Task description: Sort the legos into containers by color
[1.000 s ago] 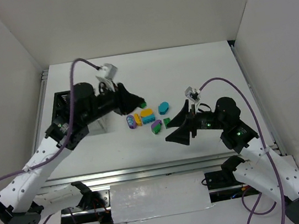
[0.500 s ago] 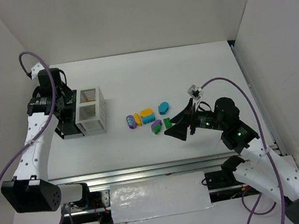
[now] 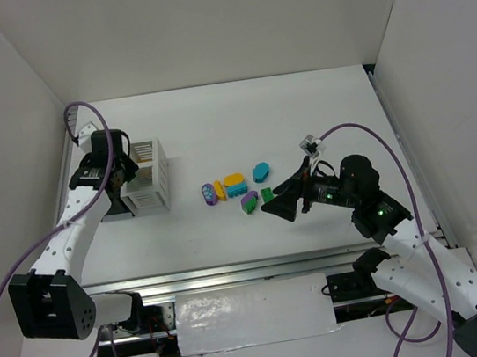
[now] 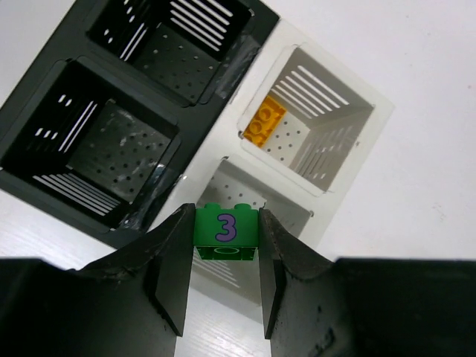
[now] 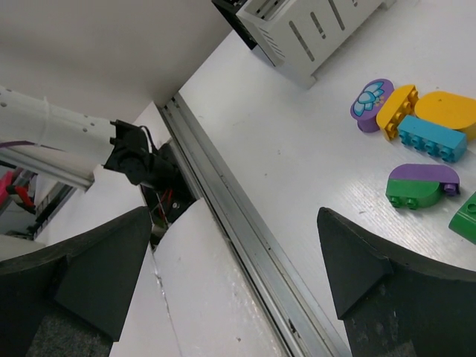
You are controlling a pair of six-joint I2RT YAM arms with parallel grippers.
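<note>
- White tabletop (image 3: pixel 300 108) inside a plain white-walled booth carries everything; both containers stand at its left side and the loose bricks lie near the middle.
- Just changed: a second ago the left gripper (image 4: pixel 227 256) was high above the table by the pile. It has since swung out to the left and now hangs above the containers.
- Its jaws are clenched on a green brick (image 4: pixel 226 227) marked with a purple 3, one finger flat on each side, studs facing up.
- That brick hangs over the nearer compartment of the white container (image 4: pixel 349 119). The compartment beside it already holds a yellow-orange brick (image 4: pixel 264 123).
- Both compartments of the black container (image 4: pixel 71 123) look bare in the left wrist view.
- By my reading this is the drop step for green. Letting go here would give green its own compartment, apart from yellow-orange.
- One risk: the brick sits close to the divider side, so a small offset could tip it onto the rim.
- The right gripper (image 5: pixel 230 260) has hardly moved. Its jaws are spread wide with nothing between them, raised and just beside the pile.
- Still waiting on the table: a purple flower piece (image 5: pixel 372 104), a yellow brick (image 5: pixel 396 111), a rounded yellow-orange piece (image 5: pixel 450 111), a teal block (image 5: pixel 431 139), a green piece with a purple cap (image 5: pixel 420 186) and a rounded teal piece (image 3: pixel 261 172).
- Most of the sorting is therefore still ahead.
</note>
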